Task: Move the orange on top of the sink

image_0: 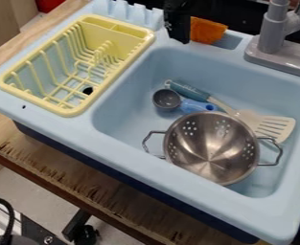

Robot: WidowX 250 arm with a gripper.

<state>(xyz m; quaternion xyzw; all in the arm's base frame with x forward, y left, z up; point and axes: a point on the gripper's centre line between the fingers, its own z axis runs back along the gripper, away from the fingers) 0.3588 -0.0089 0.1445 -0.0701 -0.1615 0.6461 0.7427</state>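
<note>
The black robot arm (179, 6) is showing at the top edge of the frame, just right of centre, its base lying out of view. Its black gripper (180, 38) is hanging down there, pointing toward the bottom edge.

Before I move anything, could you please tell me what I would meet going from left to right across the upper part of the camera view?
Yellow dish rack, black claw, orange object, gray faucet.
</note>
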